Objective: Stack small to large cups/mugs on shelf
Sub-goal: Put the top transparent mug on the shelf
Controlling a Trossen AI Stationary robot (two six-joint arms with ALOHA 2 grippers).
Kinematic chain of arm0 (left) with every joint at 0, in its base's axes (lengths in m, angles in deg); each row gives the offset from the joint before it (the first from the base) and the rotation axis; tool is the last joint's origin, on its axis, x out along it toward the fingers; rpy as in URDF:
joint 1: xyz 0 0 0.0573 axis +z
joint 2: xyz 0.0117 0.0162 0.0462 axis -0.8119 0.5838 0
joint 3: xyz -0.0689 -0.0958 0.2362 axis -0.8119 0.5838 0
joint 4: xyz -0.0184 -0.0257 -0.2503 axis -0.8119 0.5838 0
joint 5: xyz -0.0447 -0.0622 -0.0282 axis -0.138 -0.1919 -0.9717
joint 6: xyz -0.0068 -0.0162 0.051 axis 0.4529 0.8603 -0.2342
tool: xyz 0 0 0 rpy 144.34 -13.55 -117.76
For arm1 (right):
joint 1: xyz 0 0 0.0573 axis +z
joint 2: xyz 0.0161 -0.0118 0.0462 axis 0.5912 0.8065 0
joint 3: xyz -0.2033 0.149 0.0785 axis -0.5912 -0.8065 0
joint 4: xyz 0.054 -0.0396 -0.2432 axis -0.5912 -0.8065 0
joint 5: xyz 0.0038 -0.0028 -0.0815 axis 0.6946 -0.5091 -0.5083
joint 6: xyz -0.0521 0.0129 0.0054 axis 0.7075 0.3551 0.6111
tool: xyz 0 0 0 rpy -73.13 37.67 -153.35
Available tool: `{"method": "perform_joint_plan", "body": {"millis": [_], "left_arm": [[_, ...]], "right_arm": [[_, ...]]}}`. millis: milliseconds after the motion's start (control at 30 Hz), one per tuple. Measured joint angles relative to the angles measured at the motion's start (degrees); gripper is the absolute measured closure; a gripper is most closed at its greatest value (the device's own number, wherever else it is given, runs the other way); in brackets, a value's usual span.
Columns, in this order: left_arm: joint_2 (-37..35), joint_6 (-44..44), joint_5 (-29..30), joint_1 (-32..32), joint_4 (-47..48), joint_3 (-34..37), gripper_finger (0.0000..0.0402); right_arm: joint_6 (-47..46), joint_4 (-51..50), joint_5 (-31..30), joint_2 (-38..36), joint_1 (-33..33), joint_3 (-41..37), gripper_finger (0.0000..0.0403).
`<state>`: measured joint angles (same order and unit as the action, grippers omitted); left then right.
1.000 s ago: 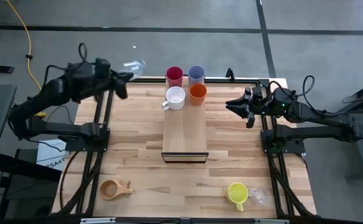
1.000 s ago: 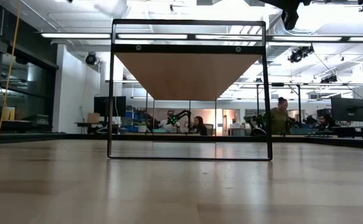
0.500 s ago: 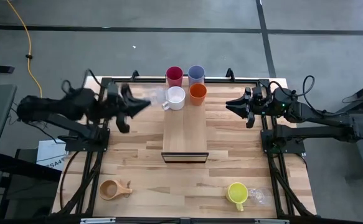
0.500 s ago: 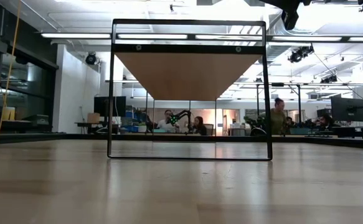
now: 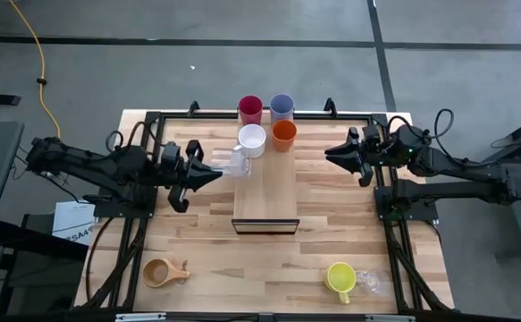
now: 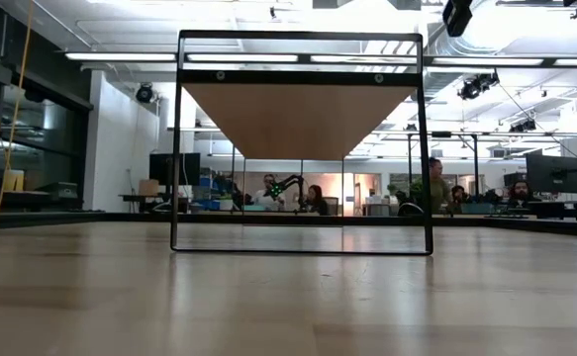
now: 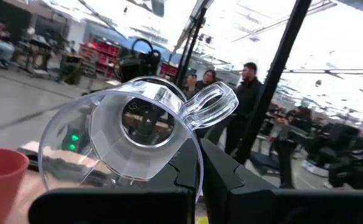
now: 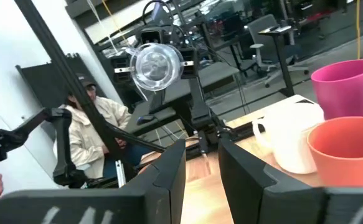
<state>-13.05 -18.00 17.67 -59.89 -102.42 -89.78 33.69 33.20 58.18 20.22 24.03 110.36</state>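
Left gripper (image 5: 208, 170) was clamped shut on a clear glass mug (image 5: 236, 162), held on its side over the left edge of the shelf (image 5: 264, 199), near the white mug (image 5: 252, 139). Left wrist view showed the mug's (image 7: 131, 134) mouth facing the camera, handle up, fingers pinching the wall. Judgement: light, rigid, slick, breakable; a rim pinch could slip, so a hold on the handle or across the body looks safer.

Right gripper (image 5: 336, 155) hung off the shelf's right side, fingers part open, nothing between them.

Red cup (image 5: 250, 109), lavender cup (image 5: 281, 106) and orange cup (image 5: 283, 133) sat at the shelf's far end.

Hard to read: the glass outline against the wood, and the second clear glass (image 5: 369, 283) beside the yellow mug (image 5: 340, 277). Low view showed no cups.
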Motion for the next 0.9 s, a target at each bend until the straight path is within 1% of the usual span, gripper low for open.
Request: {"method": "perform_joint_plan", "body": {"millis": [100,633,733,833,900], "left_arm": [[-0.5,-1.1,0.2,0.0,-0.3,0.1,0.0401],[-2.6,-0.6,0.5,0.0,2.3,0.1,0.0401],[-2.6,-0.5,0.8,0.0,2.8,0.1,0.0401],[-2.6,-0.5,1.2,0.0,3.2,0.1,0.0401],[-2.6,-0.5,1.2,0.0,3.2,0.1,0.0401]], "right_arm": [[0.0,0.2,0.2,0.0,0.0,0.0,0.0315],[0.3,0.2,0.5,0.0,0.0,0.0,0.0315],[3.1,0.2,2.6,0.0,0.1,0.0,0.0317],[6.6,0.1,3.3,0.0,1.3,0.0,0.0336],[8.4,0.1,3.3,0.0,2.3,0.0,0.0365]]}}
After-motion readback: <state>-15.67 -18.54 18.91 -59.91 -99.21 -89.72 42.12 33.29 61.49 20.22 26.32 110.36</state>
